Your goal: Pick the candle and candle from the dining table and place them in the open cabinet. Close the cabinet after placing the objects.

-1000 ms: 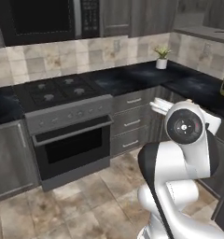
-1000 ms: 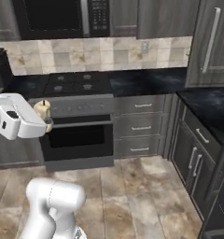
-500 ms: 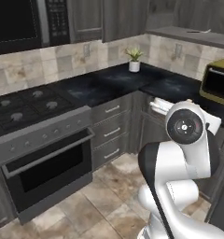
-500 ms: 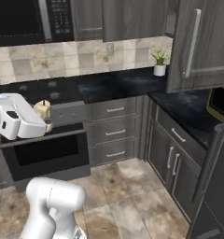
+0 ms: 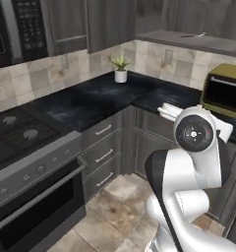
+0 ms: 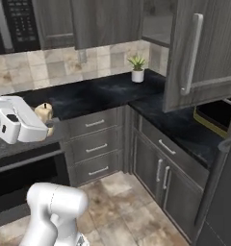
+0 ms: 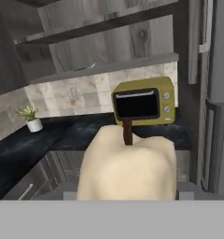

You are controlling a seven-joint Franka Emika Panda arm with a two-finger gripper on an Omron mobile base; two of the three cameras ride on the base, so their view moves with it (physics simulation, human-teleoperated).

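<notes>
My gripper (image 6: 46, 121) is shut on a cream-beige lumpy candle (image 6: 44, 112), held out at chest height left of the arm in the right base view. In the hand view the candle (image 7: 128, 169) is close and large, its dark wick upright. The grey wood-grain cabinet stands open at the upper right, its door (image 6: 207, 43) swung out with a slim metal handle (image 6: 191, 53). Its flat inner shelf (image 7: 109, 66) runs above the candle in the hand view, and the same shelf (image 5: 189, 41) shows at the top right of the left base view. The dining table is out of view.
A yellow microwave (image 7: 143, 100) sits on the black counter (image 5: 85, 101) under the open cabinet. A small potted plant (image 6: 137, 68) stands in the counter's corner. An oven with stovetop (image 5: 21, 167) is at left, grey drawers (image 6: 95, 144) beside it. Tiled floor (image 6: 136, 206) lies ahead.
The base has turned, so the whole scene slid left: the stove moved toward the edge, the microwave and open cabinet came into view. The candle stays in the gripper.
</notes>
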